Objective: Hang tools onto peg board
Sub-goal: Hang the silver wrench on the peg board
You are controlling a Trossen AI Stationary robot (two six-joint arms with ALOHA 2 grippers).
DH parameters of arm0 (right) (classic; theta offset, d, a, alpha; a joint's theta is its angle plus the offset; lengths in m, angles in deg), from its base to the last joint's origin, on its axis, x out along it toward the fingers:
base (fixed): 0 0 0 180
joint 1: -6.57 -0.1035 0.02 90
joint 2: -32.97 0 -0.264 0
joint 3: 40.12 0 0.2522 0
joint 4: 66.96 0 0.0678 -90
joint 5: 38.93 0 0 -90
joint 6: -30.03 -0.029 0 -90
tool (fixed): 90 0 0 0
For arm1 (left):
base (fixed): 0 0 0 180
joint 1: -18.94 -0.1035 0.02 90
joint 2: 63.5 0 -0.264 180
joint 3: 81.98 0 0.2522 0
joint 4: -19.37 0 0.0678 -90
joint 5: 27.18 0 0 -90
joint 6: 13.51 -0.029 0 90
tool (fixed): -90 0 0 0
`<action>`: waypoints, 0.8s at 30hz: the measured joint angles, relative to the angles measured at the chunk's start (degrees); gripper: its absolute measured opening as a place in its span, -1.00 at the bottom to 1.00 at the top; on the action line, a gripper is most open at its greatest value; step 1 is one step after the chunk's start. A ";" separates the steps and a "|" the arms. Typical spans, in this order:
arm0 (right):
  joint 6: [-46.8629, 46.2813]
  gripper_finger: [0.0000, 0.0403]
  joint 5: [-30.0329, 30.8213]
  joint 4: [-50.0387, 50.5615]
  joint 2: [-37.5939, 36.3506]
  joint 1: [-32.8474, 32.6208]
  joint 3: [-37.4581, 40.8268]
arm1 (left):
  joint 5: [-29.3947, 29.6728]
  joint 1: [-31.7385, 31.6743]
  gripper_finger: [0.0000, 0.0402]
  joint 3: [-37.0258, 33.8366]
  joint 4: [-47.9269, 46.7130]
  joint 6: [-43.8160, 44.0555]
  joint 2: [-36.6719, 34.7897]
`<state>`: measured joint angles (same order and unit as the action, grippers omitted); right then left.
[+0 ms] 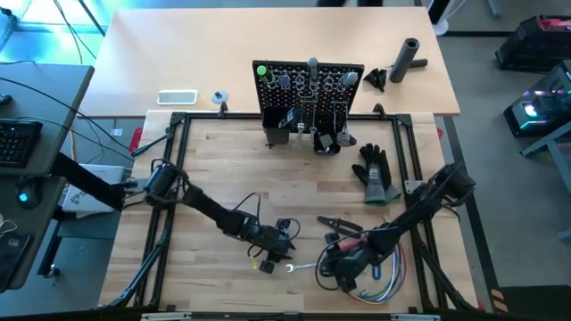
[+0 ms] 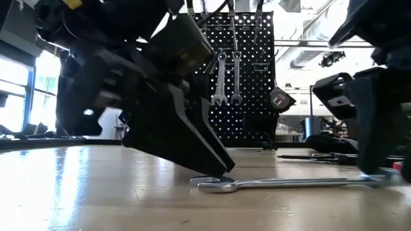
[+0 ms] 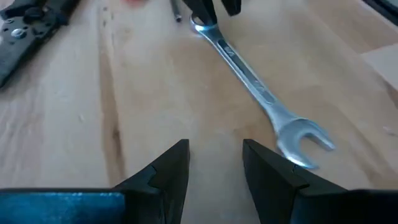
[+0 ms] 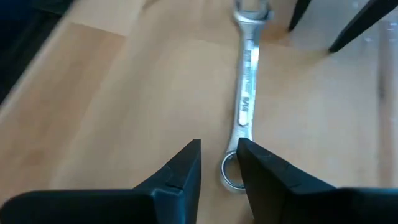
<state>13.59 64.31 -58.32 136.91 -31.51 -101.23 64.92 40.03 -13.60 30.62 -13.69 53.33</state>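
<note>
A silver wrench (image 1: pixel 303 266) lies flat on the wooden table near its front edge, between my two grippers. My left gripper (image 3: pixel 216 149) is open, slanting down, with the wrench's open-jaw end (image 3: pixel 303 142) just beside one fingertip. My right gripper (image 4: pixel 219 152) is open by a narrow gap and stands over the wrench's ring end (image 4: pixel 230 177). The black peg board (image 1: pixel 310 85) stands upright at the table's far side. Two wrenches (image 2: pixel 228 77) hang from it, and a green-handled screwdriver (image 1: pixel 261 69) sits at its top left. My left gripper comes down slanting from the table's left, and one fingertip (image 2: pixel 218 172) stands right at the open-jaw end; whether it touches, I cannot tell. My right gripper points down with the ring end showing in the gap and partly under one finger (image 4: pixel 261 168); touching or not, I cannot tell.
Black pliers (image 1: pixel 343 225) and a bundle of coloured wires (image 1: pixel 379 275) lie close by my right gripper. A black glove (image 1: pixel 375 174) lies toward the far right, and a black cylinder (image 1: pixel 409 58) stands behind the board. A dark metal frame (image 1: pixel 178 143) borders the table.
</note>
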 joint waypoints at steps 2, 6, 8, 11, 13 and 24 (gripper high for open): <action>0.99 -0.55 0.21 0.17 0.00 0.87 0.05 | -0.07 -0.71 -0.28 0.06 -1.08 -0.04 -0.11; 1.82 -0.63 0.16 1.71 0.00 3.72 0.06 | 0.61 -2.06 -0.28 -0.19 -2.37 -0.04 -0.22; 2.55 -0.67 0.15 2.11 0.00 5.58 0.06 | 0.93 -2.73 -0.28 -0.21 -2.77 -0.02 -0.24; 3.98 -0.71 0.11 2.53 0.00 8.21 0.09 | 1.30 -3.70 -0.28 -0.23 -3.01 0.00 -0.26; 4.87 -0.74 -0.29 2.89 0.00 9.84 0.13 | 1.54 -4.18 -0.28 -0.25 -3.10 0.00 -0.26; 10.64 -0.64 -5.08 0.27 0.17 12.60 0.28 | 2.30 -5.00 -0.28 -0.31 -4.31 0.09 -0.34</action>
<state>24.22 59.23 -58.05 137.08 -18.91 -100.95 67.22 35.03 -13.92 26.31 -13.60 52.99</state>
